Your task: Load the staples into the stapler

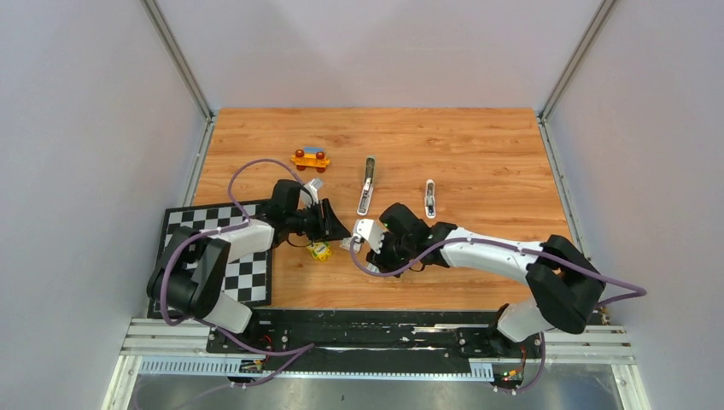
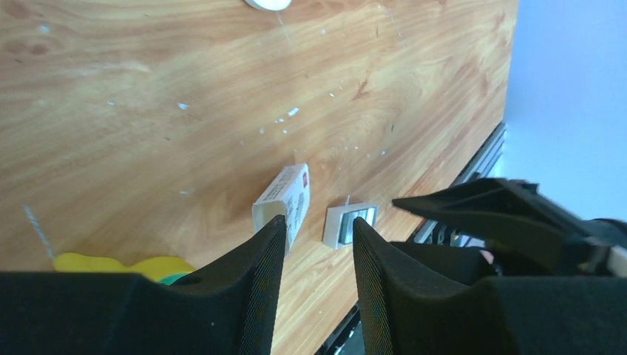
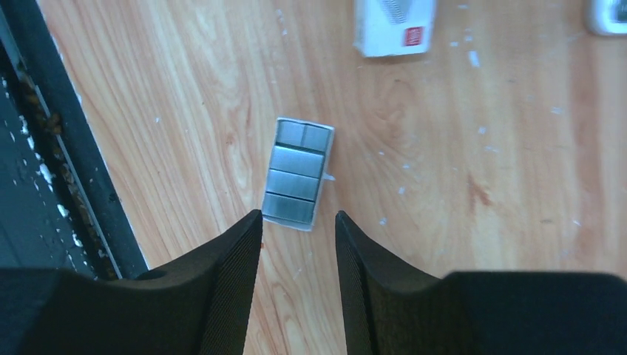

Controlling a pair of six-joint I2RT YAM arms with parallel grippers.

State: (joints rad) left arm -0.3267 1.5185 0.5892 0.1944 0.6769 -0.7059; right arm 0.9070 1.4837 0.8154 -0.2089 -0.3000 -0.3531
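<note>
On the wood table (image 3: 458,170), near its front edge, the staples (image 3: 297,174) lie flat just past the tips of the right gripper (image 3: 297,218), which is a little way apart and holds nothing, while the left gripper (image 2: 318,225), also a little apart and empty, sits close by next to the small white box (image 2: 285,200).

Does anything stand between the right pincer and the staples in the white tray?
Nothing visible does. The staples lie uncovered in their tray, just ahead of the right pincer, whose jaws stand apart.
</note>
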